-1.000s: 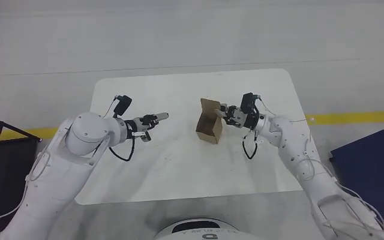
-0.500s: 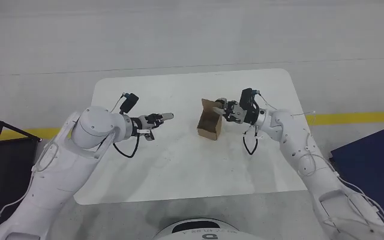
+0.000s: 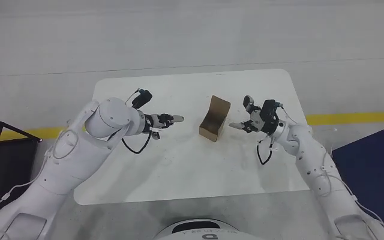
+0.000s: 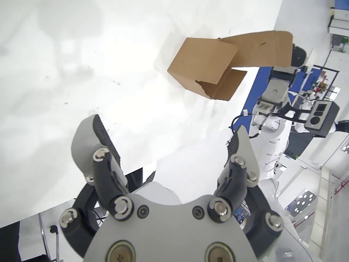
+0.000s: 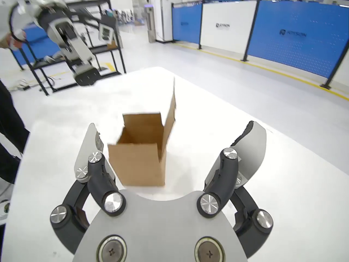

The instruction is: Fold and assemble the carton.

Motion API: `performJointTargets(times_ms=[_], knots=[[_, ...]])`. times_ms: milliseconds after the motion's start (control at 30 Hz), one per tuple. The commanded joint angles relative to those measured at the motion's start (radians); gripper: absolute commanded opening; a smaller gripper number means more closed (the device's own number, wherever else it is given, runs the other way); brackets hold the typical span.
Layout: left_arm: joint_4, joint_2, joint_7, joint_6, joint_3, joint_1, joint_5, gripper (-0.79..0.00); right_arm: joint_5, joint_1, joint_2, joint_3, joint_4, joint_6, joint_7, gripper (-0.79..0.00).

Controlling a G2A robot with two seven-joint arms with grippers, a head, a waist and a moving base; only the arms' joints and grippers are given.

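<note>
A small brown carton (image 3: pixel 214 118) stands on the white table (image 3: pixel 180 174) near its middle, its open side facing up and one long flap raised. My left gripper (image 3: pixel 174 119) hovers to its left, a short gap away, open and empty. In the left wrist view the carton (image 4: pixel 203 66) lies beyond the open gripper (image 4: pixel 167 126). My right gripper (image 3: pixel 240 114) is just right of the carton, open and not touching it. From the right wrist the carton (image 5: pixel 139 159) sits close in front of the spread gripper (image 5: pixel 173 129), showing its hollow inside.
The table's rounded edges lie well away from the carton, with bare surface in front and behind. A yellow floor line (image 3: pixel 345 117) runs past the table's right side. Blue partition panels (image 5: pixel 297 36) and a black rack (image 5: pixel 90 36) stand in the room behind.
The right gripper has let go of the carton, opened and drawn back to the right. The left gripper has moved right, closer to the carton. The carton now stands on its own.
</note>
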Motion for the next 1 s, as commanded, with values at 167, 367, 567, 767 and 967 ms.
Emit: performJointTargets(times_ms=[167, 367, 567, 767, 967], knots=[[0.087, -0.027, -0.001, -0.002, 0.127, -0.128, -0.014, 0.000, 0.059, -0.012, -0.023, -0.050, -0.004, 0.134, -0.002, -0.058], [0.191, -0.094, 0.008, 0.007, 0.278, -0.257, -0.053, 0.000, 0.062, 0.012, -0.042, -0.110, 0.015, 0.201, 0.040, -0.077], [0.301, -0.159, 0.016, -0.001, 0.369, -0.341, -0.100, 0.000, 0.057, 0.034, -0.053, -0.139, 0.035, 0.219, 0.070, -0.095], [0.369, -0.197, 0.025, -0.021, 0.406, -0.378, -0.127, 0.000, 0.026, 0.044, -0.051, -0.143, 0.028, 0.207, 0.110, -0.092], [0.410, -0.209, 0.043, -0.036, 0.406, -0.369, -0.150, 0.000, 0.040, 0.036, -0.052, -0.140, -0.009, 0.223, 0.156, -0.089]])
